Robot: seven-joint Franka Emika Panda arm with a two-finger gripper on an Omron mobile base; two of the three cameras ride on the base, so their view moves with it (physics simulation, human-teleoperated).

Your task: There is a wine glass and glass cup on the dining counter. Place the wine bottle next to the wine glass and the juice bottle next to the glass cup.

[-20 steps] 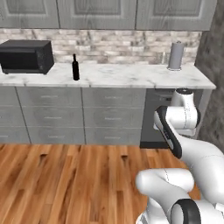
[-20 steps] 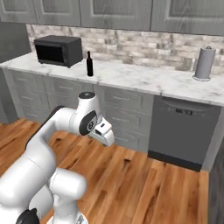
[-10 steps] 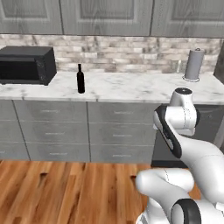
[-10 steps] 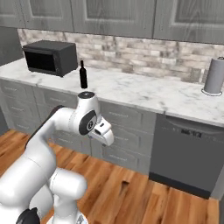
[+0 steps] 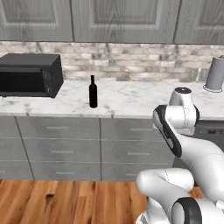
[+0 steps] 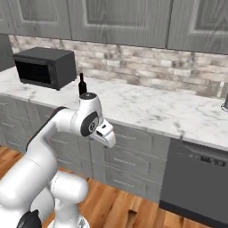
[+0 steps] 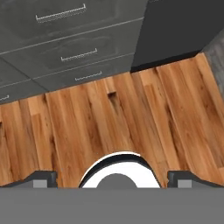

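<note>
Wine bottle [image 5: 92, 91] is seen upright on the marble table [image 5: 131, 99] against the wall, just to the right of the microwave [image 5: 29, 75] and apart from it; in the right base view the bottle [image 6: 82, 85] is partly hidden behind the arm's top joint, with only neck and shoulder showing beside the microwave [image 6: 44, 67]. All-black, slim, long neck. A brick backsplash [image 5: 131, 68] is noted behind the table, with grey wall cabinets [image 5: 122, 19] above and grey drawers [image 5: 61, 144] below. A grey cylinder [image 5: 215, 73] stands on a dark foot at the table's far right end. A dark appliance front [image 6: 196, 178] is set under the table to the right of the drawers. Wooden floor [image 5: 65, 201] lies in front. The arm is folded low in front of the drawers, well apart from the bottle. End effector [image 7: 112, 179]: in the hand view the two fingertips [image 7: 41, 178] are set far apart at the bottom corners, so the jaws are wide, with nothing held between them; the view is pointed down at the floor [image 7: 118, 127] and the drawer fronts [image 7: 70, 39].
</note>
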